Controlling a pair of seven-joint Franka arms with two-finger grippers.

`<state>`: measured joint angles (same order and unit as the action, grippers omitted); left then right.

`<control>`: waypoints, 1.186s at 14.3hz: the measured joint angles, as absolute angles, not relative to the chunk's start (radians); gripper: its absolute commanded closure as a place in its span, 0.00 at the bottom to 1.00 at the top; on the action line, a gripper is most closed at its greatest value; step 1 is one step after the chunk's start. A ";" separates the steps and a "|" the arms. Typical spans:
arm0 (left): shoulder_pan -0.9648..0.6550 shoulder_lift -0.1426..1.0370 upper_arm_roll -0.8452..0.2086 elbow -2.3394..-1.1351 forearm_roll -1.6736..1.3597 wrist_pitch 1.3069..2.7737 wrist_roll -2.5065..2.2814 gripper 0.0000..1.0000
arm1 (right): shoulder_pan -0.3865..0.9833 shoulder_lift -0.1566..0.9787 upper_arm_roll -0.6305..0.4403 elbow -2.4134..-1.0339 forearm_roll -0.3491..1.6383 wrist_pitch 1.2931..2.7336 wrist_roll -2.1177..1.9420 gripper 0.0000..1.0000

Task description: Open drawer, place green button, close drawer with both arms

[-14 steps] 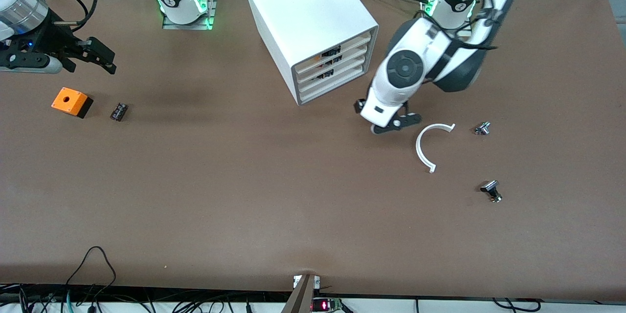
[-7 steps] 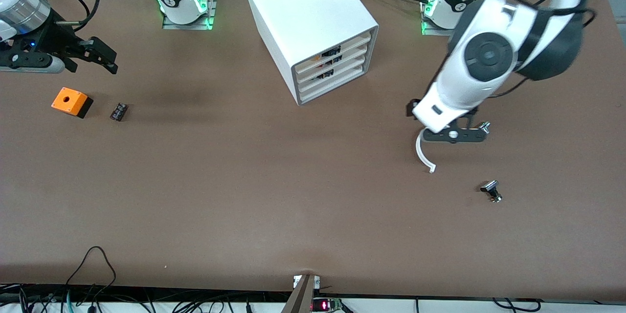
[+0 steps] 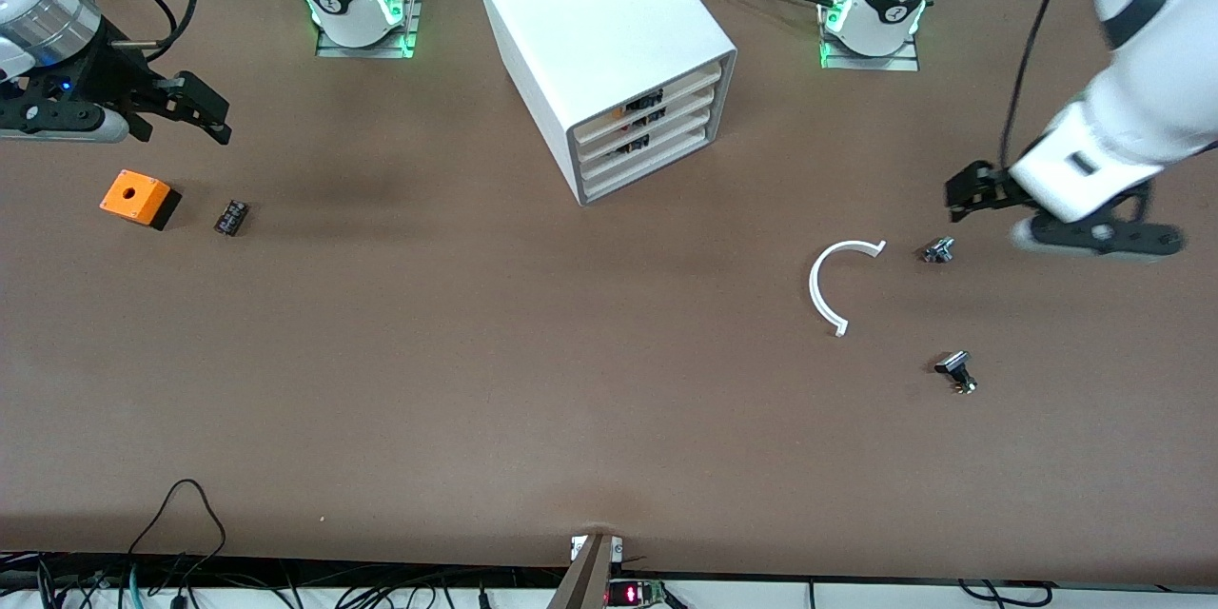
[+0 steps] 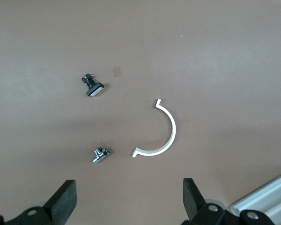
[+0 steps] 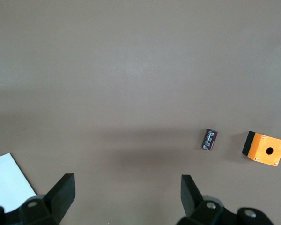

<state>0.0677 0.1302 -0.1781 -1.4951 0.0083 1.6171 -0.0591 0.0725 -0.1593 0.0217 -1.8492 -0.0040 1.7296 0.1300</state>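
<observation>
The white cabinet (image 3: 599, 29) stands at the middle of the table's robot side. Its lowest drawer (image 3: 642, 173), with a plain cream-white front, sits flush and shut under the upper drawers. No green-capped button shows in any view. My left gripper (image 3: 1018, 205) is open and empty, above the table toward the left arm's end, beside a silver-black knob (image 3: 939, 250). In the left wrist view its fingers (image 4: 65, 199) stand wide apart. My right gripper (image 3: 181, 114) is open and empty, above the table at the right arm's end; its fingers (image 5: 61, 192) are wide apart too.
A white half-ring (image 3: 830, 285) (image 4: 161, 133) and a second knob (image 3: 954, 371) (image 4: 93, 86) lie near the left gripper, as does the first knob (image 4: 100, 153). An orange box with a hole (image 3: 138, 198) (image 5: 264, 149) and a small dark block (image 3: 231, 217) (image 5: 209, 139) lie below the right gripper.
My left arm has swung away from in front of the cabinet's drawers, over the half-ring, toward the left arm's end of the table. The right arm has stayed put.
</observation>
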 measured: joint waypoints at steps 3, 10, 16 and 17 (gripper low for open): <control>0.062 0.051 -0.090 -1.571 -0.027 1.653 0.000 0.00 | 0.073 -0.158 0.022 -1.848 -0.004 1.732 0.130 0.00; 0.035 -0.016 -0.040 -1.705 0.001 1.715 0.020 0.00 | 0.073 -0.155 0.022 -1.846 -0.004 1.733 0.131 0.00; 0.034 -0.030 -0.040 -1.702 0.013 1.654 0.022 0.00 | 0.073 -0.155 0.022 -1.846 -0.004 1.733 0.132 0.00; 0.034 -0.030 -0.040 -1.702 0.013 1.654 0.022 0.00 | 0.073 -0.155 0.022 -1.846 -0.004 1.734 0.132 0.00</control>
<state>0.0341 -0.0297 -0.0398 -1.7021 0.0134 1.6538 0.0218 0.0725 -0.1550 0.0218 -1.8457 -0.0040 1.7335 0.1315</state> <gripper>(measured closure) 0.000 0.000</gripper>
